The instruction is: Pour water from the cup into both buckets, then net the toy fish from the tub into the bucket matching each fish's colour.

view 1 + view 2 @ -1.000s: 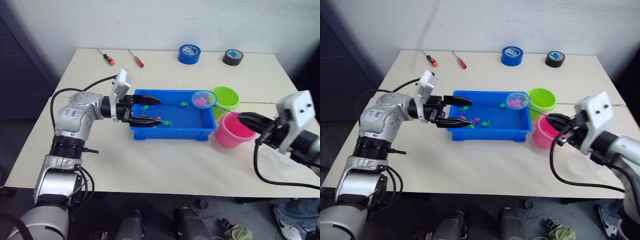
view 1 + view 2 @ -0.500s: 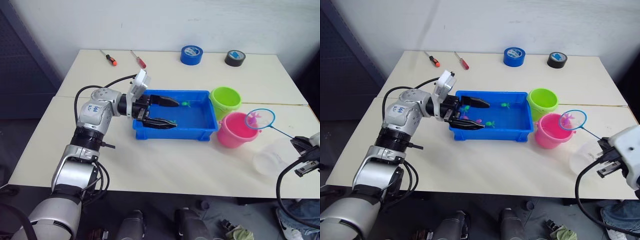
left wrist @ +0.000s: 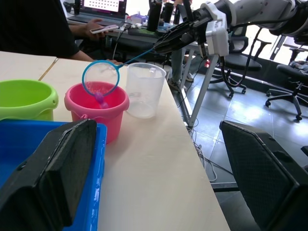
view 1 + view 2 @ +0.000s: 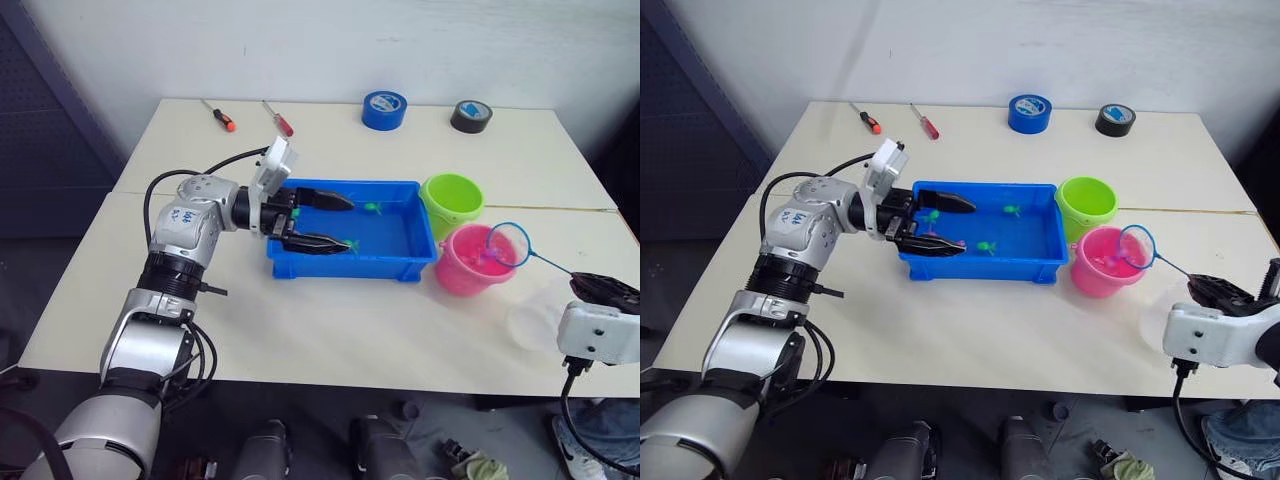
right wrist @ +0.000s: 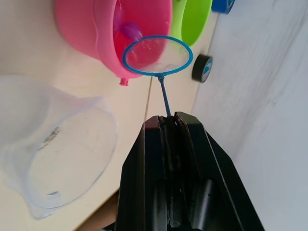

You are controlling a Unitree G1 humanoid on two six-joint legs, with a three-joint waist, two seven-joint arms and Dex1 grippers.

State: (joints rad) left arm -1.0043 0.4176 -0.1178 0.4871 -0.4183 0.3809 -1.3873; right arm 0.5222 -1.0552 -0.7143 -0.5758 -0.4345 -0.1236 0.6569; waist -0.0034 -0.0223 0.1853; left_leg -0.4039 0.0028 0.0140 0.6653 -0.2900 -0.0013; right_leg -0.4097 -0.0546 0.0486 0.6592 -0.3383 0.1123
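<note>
Head views: even, soft overhead light, no hard shadows on the pale beige counter [image 4: 330, 330]; the background left of it falls off to dark. Slight barrel bend at the frame edges. Left wrist view: bright daylight from the far windows, background washed out; the near black fingers [image 3: 53, 173] are soft, out of focus. Right wrist view: strong light on the pale surface, mild glare on the wide clear plastic cup [image 5: 57, 149]; the black fingers [image 5: 149, 159] up close are dark with little detail.
</note>
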